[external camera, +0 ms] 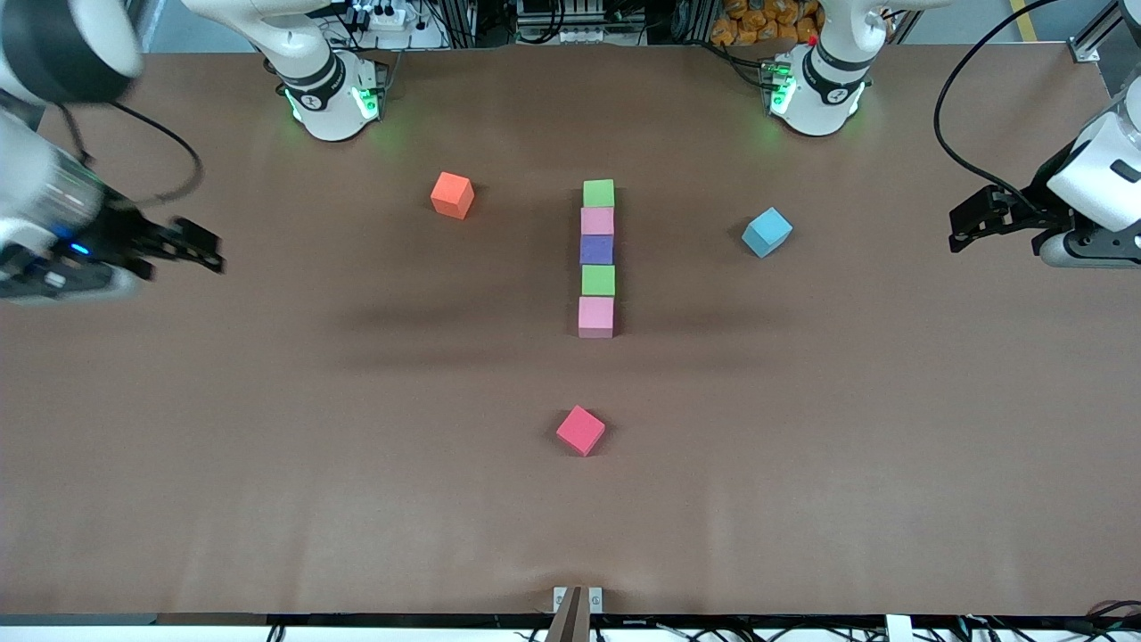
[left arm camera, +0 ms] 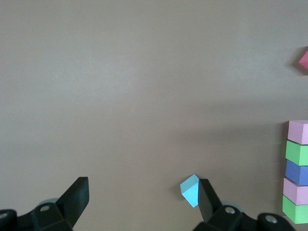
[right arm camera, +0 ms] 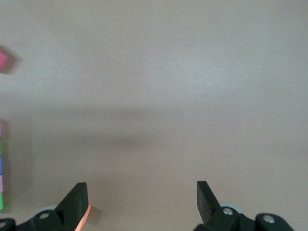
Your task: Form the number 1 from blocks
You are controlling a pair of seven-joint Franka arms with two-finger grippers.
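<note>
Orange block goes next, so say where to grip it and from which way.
Grip the orange block from straight above, fingers on two opposite flat side faces. It sits alone and slightly turned, so the right gripper should probably rotate to match its edges.

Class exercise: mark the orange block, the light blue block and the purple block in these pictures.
orange block [external camera: 452,194], front view, top face.
light blue block [external camera: 767,231], front view, top face.
purple block [external camera: 596,250], front view, top face, middle of the column.

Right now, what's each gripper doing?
Left gripper: open, holding nothing, over the table's end.
Right gripper: open, holding nothing, over the other end.
</note>
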